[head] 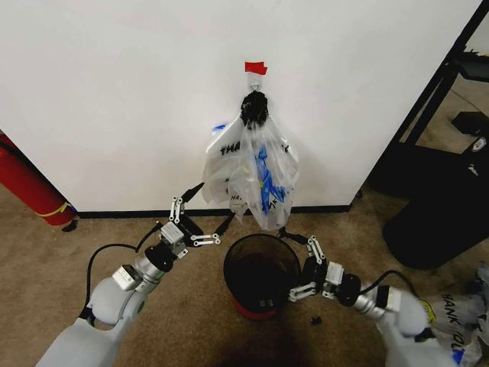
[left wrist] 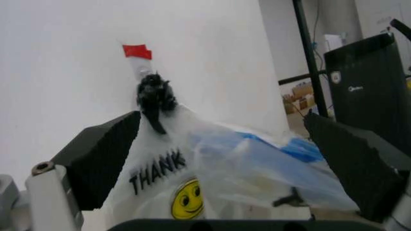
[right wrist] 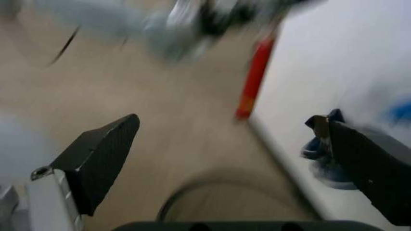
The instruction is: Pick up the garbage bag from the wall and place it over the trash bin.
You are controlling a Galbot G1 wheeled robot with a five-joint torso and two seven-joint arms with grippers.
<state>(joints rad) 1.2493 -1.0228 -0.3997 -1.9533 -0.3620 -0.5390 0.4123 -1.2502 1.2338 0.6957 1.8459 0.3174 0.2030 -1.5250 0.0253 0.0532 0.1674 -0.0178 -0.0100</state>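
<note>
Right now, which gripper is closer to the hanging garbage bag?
The left gripper: open, raised beside the garbage bag on the wall, its upper finger nearly at the plastic. The right gripper, also open, sits lower, beside the trash bin.

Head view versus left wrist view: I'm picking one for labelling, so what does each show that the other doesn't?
Head view alone: the trash bin on the carpet under the bag, both open grippers, left gripper and right gripper, and the red cylinder. Left wrist view alone: the yellow smiley face beside the THANK print. Both: the garbage bag hanging on the wall below the red tape strip.
</note>
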